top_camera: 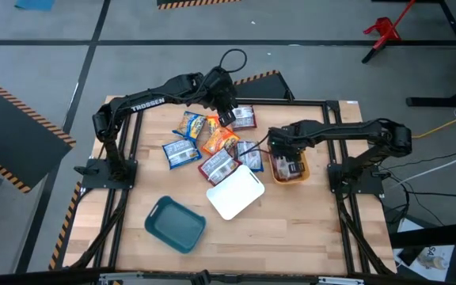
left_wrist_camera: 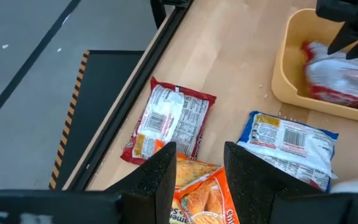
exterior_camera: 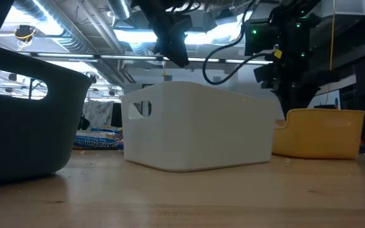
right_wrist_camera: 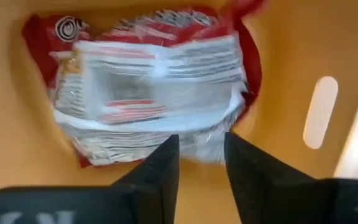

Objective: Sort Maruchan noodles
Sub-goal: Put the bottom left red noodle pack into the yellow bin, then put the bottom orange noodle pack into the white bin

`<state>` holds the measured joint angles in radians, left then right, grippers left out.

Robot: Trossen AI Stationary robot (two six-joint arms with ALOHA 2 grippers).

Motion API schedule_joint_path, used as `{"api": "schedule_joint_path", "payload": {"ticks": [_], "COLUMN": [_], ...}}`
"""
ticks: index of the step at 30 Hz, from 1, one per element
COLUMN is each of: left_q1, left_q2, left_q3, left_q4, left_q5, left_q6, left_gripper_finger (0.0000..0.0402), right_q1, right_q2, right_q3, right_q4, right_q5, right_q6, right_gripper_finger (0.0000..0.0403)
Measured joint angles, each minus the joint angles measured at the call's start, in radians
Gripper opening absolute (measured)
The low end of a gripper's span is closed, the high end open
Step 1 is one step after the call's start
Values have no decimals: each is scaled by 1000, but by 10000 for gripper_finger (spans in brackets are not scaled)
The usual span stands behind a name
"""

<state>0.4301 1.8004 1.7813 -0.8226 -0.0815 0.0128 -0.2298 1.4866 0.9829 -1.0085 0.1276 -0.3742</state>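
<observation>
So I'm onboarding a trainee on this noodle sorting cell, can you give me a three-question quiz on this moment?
1. True or false: the red packet lies inside the orange bin.
2. Which gripper is over the orange bin? A) left gripper B) right gripper
3. Fill in: the left gripper hangs over an ____ packet.

Key: 1 true. 2 B, the right gripper is above the red packet in that bin. 3 orange.

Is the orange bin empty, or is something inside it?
Not empty: a red packet lies inside the orange bin, below the right pincer.
</observation>
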Motion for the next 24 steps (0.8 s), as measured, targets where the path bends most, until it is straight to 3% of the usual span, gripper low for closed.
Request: {"api": "schedule_joint_path", "payload": {"ticks": [3,7,14,20,24], "left_q1": [0,12,82,150,119], "left_q2": [0,-17,-82,-87,-87], "left_q3": [0,0,2,2,-57], "left_q4": [0,-21,-22,-179,-194], "left_q5": [-2,86,120,385,437], "left_q6": [0,28,41,138,282], "left_gripper_finger": [128,128,136,170,202], "right_q1": [0,-1,-65,-125,-132], "right_q2": [-9,-33,-141,-243,-261], "right_q3": [4,74,228,248,248], "right_q4": [18,10,16,2,-15], "right_q5": [10,30,37,-25,-25], "right_q6": [5,35,161,236,238], "right_gripper_finger": [102,115,185,266,306]}}
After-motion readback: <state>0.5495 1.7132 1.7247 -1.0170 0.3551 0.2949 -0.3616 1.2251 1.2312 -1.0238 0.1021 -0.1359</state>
